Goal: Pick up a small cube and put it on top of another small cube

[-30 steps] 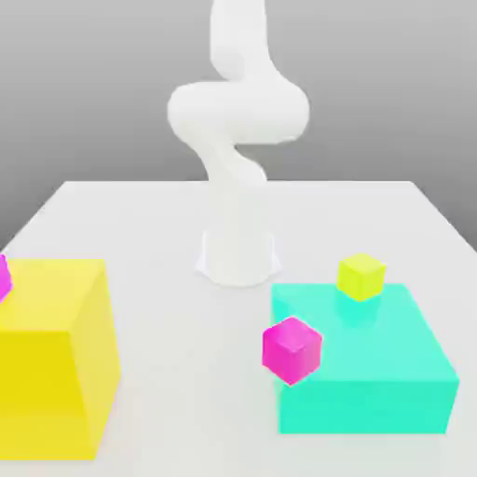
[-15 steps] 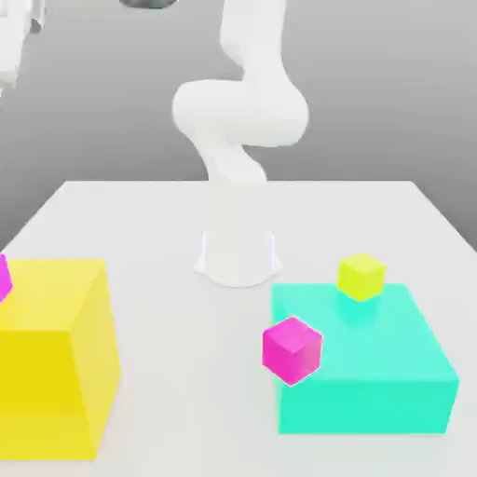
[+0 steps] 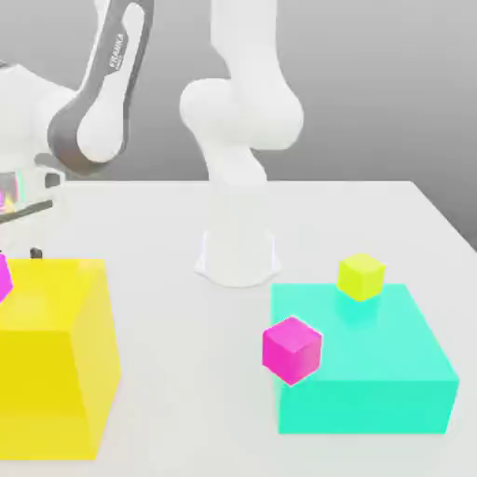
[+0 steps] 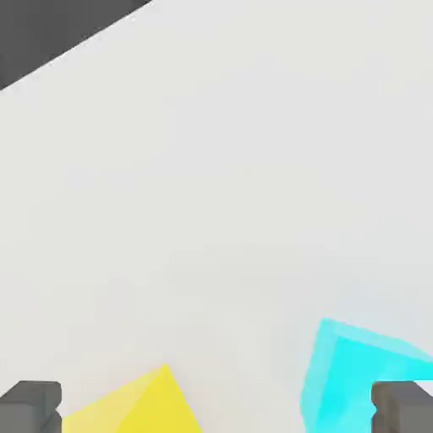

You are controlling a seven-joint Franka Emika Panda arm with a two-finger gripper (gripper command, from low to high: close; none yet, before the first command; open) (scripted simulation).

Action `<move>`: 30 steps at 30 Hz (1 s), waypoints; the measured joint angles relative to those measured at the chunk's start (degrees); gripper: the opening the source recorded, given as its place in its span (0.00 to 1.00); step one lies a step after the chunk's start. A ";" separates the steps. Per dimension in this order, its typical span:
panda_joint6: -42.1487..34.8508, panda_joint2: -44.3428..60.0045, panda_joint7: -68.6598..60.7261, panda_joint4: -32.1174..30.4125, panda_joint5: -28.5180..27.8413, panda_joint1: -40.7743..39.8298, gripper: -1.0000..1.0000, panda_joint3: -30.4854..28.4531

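Two cameras, one bench

The exterior view faces the arm's base from in front, slightly above; the hand view looks down close past its fingertips (image 4: 32, 404). Both share the white bench (image 3: 168, 307) and big yellow block (image 3: 51, 354).

Open gripper over the white table, seen from the hand

The gripper (image 4: 216, 408) is seen with its two dark fingertips (image 4: 32, 404) set wide apart, nothing held between them. A small cyan cube (image 4: 355, 372) is found at about four o'clock, just beside one fingertip; a yellow block (image 4: 135, 406) corner is seen at about seven o'clock. The white table (image 4: 220, 186) is spread beyond, with dark background at eleven o'clock.
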 joint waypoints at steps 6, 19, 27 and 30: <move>9.11 8.15 1.52 -3.11 5.64 -1.45 0.50 2.92; 13.84 13.64 -0.29 -2.26 8.17 -5.74 0.00 7.88; 0.18 3.28 0.42 -0.47 -0.61 -5.24 0.00 5.02; -5.61 4.99 -5.84 4.97 -3.07 -7.08 0.00 3.75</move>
